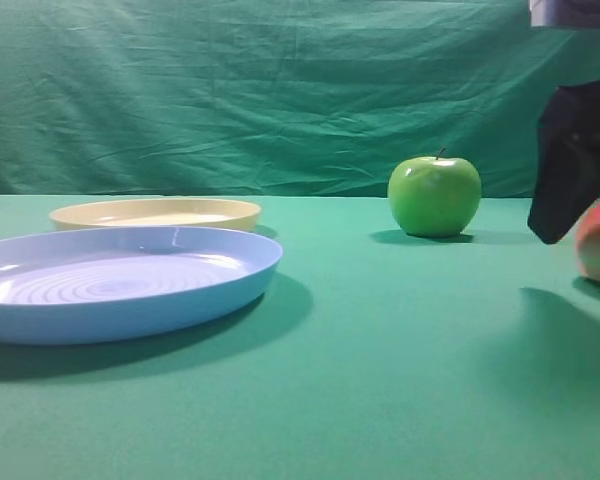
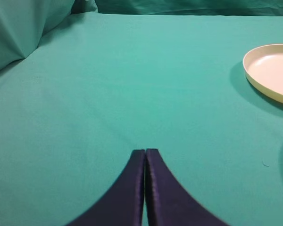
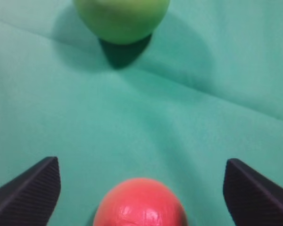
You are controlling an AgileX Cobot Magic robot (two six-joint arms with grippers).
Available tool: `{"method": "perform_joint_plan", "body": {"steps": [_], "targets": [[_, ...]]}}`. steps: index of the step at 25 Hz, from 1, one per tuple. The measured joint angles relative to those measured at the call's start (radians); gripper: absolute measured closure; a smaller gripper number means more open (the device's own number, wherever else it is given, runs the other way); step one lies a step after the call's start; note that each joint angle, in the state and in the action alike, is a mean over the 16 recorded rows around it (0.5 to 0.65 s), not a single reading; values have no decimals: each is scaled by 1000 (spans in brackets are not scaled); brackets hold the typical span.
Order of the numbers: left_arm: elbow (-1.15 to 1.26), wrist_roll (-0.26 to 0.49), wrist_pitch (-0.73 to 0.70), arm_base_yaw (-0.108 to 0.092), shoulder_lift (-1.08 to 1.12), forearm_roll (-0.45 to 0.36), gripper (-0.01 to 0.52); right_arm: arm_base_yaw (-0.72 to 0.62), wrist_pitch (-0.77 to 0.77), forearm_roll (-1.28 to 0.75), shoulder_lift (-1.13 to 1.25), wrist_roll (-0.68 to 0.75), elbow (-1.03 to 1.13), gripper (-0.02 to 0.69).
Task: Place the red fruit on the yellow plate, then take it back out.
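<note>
Sitting on the green cloth (image 3: 146,117), the red fruit (image 3: 140,203) lies between my right gripper's (image 3: 141,188) two fingers, clear of both, which stand spread wide to either side of it. It is round, so no long axis shows; its red top faces my wrist camera. Beyond it sits the green apple (image 3: 121,19). My right arm hangs down at the table's right edge. My left gripper (image 2: 145,162) is pressed closed above bare cloth, the yellow plate (image 2: 272,73) off to its right, beside the blue plate (image 1: 120,282).
</note>
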Motion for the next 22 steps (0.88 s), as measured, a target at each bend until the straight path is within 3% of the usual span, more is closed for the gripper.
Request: {"method": "perform_joint_plan", "body": {"steps": [6, 16, 22], "targets": [[0, 0, 0, 0, 0, 0, 514, -4, 138, 0, -159, 1, -53, 134], [0, 0, 0, 0, 0, 0, 514, -8, 470, 0, -429, 14, -165, 493], [0, -1, 0, 0, 0, 0, 514, -8, 581, 2, -586, 33, -184, 637]]}}
